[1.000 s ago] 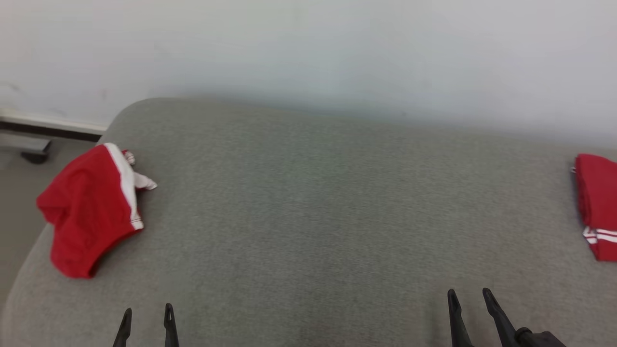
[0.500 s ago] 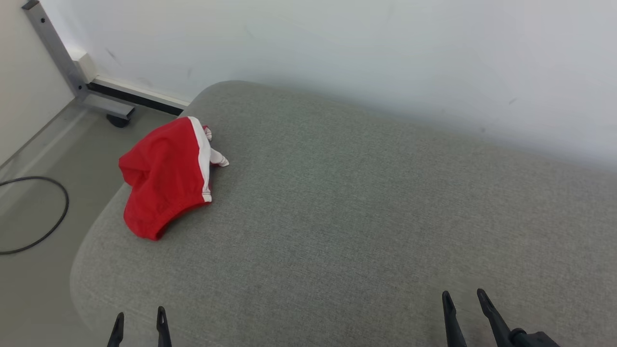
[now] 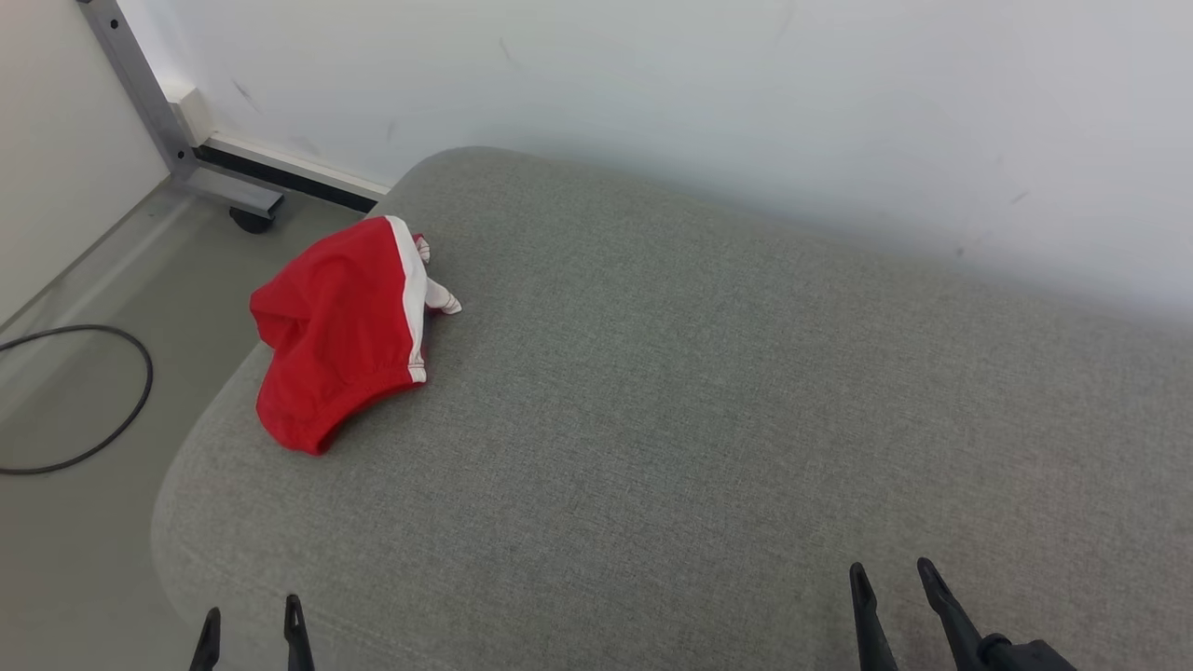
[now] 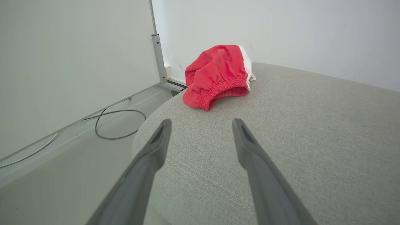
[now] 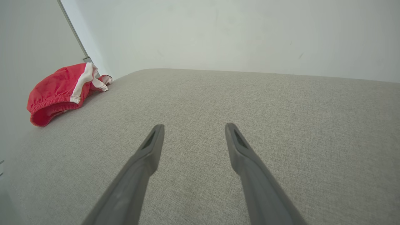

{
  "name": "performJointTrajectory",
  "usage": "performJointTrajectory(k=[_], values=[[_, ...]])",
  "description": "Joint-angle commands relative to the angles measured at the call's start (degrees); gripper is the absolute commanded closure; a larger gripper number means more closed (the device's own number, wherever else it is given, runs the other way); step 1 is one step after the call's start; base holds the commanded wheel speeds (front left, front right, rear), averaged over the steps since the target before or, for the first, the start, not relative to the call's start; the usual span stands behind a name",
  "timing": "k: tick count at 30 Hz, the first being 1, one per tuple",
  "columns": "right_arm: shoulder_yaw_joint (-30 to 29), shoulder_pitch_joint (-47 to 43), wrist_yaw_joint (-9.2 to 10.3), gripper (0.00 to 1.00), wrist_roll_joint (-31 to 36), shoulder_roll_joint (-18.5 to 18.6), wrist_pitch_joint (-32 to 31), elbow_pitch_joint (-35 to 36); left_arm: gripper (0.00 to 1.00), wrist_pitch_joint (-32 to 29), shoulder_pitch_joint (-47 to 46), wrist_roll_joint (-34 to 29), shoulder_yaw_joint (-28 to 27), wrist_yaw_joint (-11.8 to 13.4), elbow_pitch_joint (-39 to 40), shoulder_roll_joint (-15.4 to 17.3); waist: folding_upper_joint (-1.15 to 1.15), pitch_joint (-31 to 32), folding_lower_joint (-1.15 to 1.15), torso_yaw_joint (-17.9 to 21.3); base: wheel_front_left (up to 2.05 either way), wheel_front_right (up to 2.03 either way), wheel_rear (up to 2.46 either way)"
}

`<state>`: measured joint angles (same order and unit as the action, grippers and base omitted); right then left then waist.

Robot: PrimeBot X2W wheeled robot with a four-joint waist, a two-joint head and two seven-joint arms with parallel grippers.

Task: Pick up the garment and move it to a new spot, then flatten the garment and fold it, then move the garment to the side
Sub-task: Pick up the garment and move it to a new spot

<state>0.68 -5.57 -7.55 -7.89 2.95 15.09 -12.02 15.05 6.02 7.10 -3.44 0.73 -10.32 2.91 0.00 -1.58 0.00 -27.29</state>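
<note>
Head view: one red garment (image 3: 345,326) seen crumpled at far-left corner of grey cushion (image 3: 699,391), well apart from two pairs of jaws. Left jaws and right jaws cut off by bottom edge, both spread, nothing held.
Left wrist view: garment seen ahead, beyond spread left jaws, untouched. One looped cable (image 4: 120,125) noted.
Right wrist view: garment seen far left of spread right jaws, underside hidden.

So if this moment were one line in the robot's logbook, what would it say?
stage: pickup not yet begun | garment: crumpled on cushion, left end | left gripper: open, empty | right gripper: open, empty
</note>
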Motion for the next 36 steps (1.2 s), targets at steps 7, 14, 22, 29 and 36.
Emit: performJointTrajectory(k=[7,14,22,29,36], values=[[0.5,1.7,0.15,0.00,1.3,-0.1,0.1,0.3,0.00,0.2,-3.7,0.3,-2.9,-1.4,0.3,-0.1,0.00,-1.8,0.00,2.1,0.00,0.00,0.00],[-1.1,4.6,0.15,0.00,3.9,-0.1,0.1,1.6,0.00,0.2,-14.1,-0.3,-7.4,-4.6,-1.0,2.7,0.00,-6.5,0.00,5.6,0.00,0.00,0.00],[-2.2,8.2,0.15,0.00,5.6,1.4,0.1,4.1,0.00,0.2,-31.2,5.4,-11.3,-7.3,-10.0,6.6,0.00,-13.9,0.00,8.8,0.00,0.00,0.00],[-2.1,11.7,0.15,0.00,6.4,3.1,0.1,6.8,0.00,0.1,-44.8,8.6,-9.1,-8.1,-20.9,11.2,0.00,-20.5,0.00,11.8,0.00,0.00,0.00],[-1.3,14.3,0.15,0.00,7.1,3.5,0.1,10.4,0.00,-3.7,-52.8,11.0,-9.3,-8.1,-31.6,16.8,0.00,-24.1,0.00,16.1,0.00,0.00,0.00]])
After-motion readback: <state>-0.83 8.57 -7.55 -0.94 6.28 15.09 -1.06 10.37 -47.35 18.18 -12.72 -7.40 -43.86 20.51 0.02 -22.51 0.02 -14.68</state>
